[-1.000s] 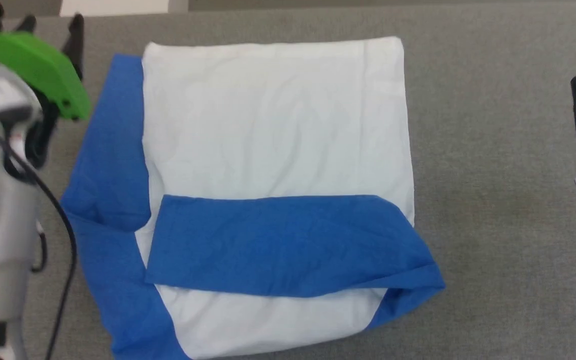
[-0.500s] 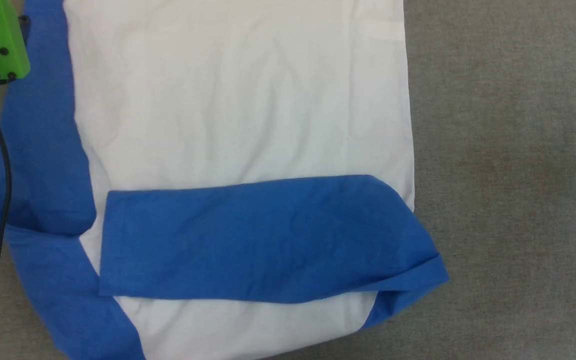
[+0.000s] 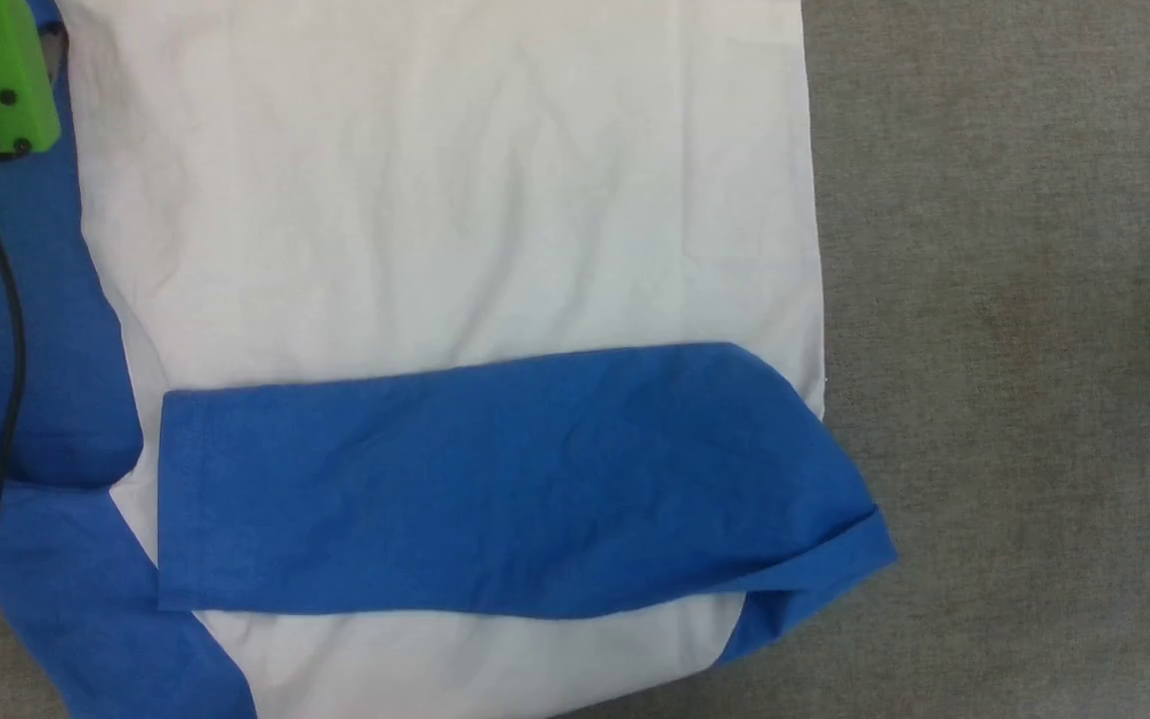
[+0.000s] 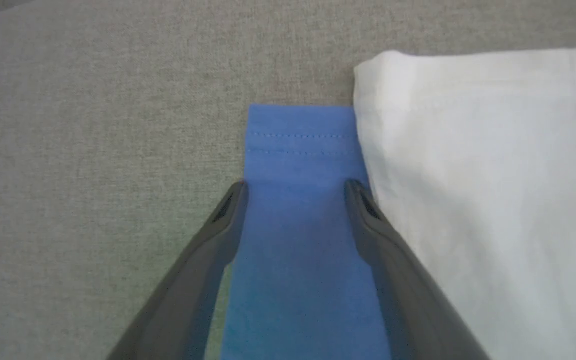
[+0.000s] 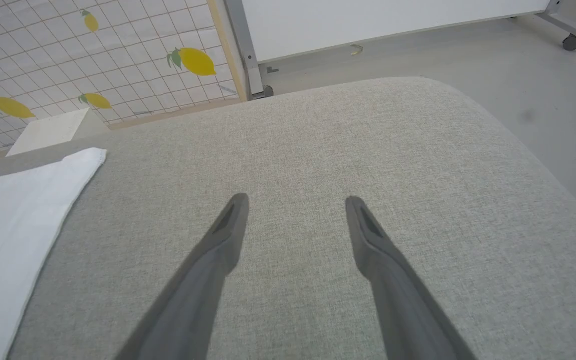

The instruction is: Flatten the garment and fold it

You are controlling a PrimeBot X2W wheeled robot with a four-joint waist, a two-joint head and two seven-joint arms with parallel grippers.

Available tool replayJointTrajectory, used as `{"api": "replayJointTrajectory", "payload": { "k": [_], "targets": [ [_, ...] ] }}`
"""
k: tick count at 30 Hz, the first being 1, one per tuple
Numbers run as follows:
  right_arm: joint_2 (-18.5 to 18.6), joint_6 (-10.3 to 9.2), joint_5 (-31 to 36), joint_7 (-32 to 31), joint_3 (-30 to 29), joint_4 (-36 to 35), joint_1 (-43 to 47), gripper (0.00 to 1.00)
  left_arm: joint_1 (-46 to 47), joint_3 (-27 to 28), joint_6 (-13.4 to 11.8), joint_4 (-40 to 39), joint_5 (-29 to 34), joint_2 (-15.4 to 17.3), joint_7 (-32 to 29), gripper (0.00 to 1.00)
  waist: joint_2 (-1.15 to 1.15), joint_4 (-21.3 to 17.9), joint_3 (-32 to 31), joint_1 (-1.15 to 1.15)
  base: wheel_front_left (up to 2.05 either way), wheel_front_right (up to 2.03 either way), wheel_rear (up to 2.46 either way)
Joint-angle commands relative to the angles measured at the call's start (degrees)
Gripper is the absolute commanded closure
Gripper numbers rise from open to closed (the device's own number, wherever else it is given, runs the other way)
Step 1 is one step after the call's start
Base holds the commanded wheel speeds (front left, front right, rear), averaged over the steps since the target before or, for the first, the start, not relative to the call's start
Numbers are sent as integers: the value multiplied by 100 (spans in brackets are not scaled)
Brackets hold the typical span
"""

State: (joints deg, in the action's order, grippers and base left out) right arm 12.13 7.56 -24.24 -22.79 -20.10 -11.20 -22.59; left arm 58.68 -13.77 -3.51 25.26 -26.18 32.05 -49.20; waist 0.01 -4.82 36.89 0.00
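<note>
On the grey pad [image 3: 1014, 300], the garment [image 3: 435, 200] lies spread, one blue sleeve [image 3: 495, 479] folded across. Looks soft, light, limp; probably best pinched at a hem. Both released: left hand [image 4: 295, 187] over the other sleeve's cuff [image 4: 300, 135], right hand [image 5: 295, 200] above bare pad.

head: straight down, close over garment [image 3: 435, 200] | wrist views: low, oblique | shared: garment edge

My left gripper [image 4: 295, 184] hangs jaws wide over the blue strip of the garment [image 4: 468, 175], while my right gripper [image 5: 295, 199], equally wide and empty, sits clear of the garment's white edge.
</note>
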Motion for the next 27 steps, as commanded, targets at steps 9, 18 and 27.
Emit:
{"api": "replayJointTrajectory", "payload": {
  "k": [9, 18, 27],
  "targets": [
    [14, -8, -60, -115, -107, -169, -10, 0, -210, 145, 8, 709, -283, -84, 136, 100, -1, 82, 54, 0, 0, 0, 0],
    [10, -8, 48, -95, -94, -64, 44, 0, -245, 577, 124, 644, -737, -328, 1034, 100, -1, 201, -199, 0, 0, 0, 0],
    [-50, -8, 161, 5, 172, 397, 128, 0, -598, 1407, -181, 842, -1155, -426, 2305, 100, -1, 467, -1144, 0, 0, 0, 0]
  ]
}}
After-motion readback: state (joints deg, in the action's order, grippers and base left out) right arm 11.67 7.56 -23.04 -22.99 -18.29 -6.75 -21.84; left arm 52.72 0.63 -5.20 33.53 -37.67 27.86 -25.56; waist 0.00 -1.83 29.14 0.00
